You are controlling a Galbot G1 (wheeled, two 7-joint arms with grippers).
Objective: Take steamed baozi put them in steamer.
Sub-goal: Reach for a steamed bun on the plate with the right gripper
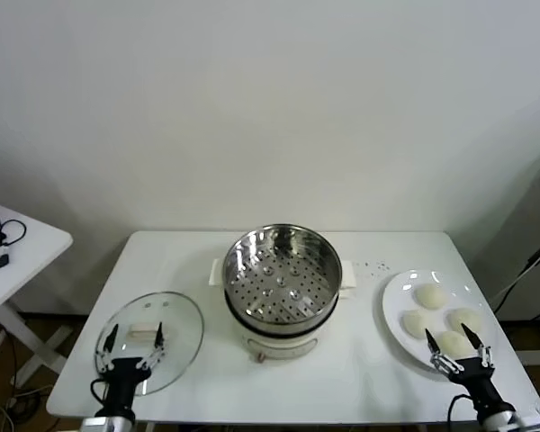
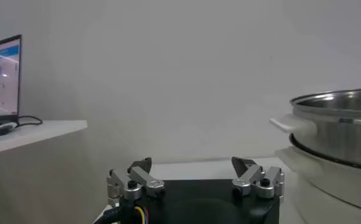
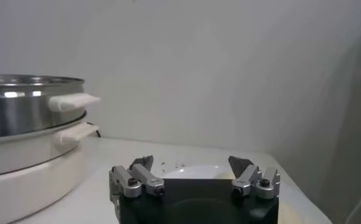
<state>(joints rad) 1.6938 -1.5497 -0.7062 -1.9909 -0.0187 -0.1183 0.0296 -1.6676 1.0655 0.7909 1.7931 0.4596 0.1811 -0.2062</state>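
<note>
White worktop (image 1: 360,360) under a plain wall: at 5 o'clock the right gripper (image 1: 460,349), jaws spread wide and empty, hovers over four steamed baozi (image 1: 430,295) on a plate (image 1: 393,310). Left gripper (image 1: 133,346), equally open, at 7 over a glass lid (image 1: 175,315). Steamer (image 1: 282,274) sits centred, farther back.

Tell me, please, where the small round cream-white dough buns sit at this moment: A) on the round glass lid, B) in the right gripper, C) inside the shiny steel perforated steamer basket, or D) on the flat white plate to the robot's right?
D: all four cream-white dough buns lie on the flat white plate, while the shiny steel steamer basket holds none.
</note>
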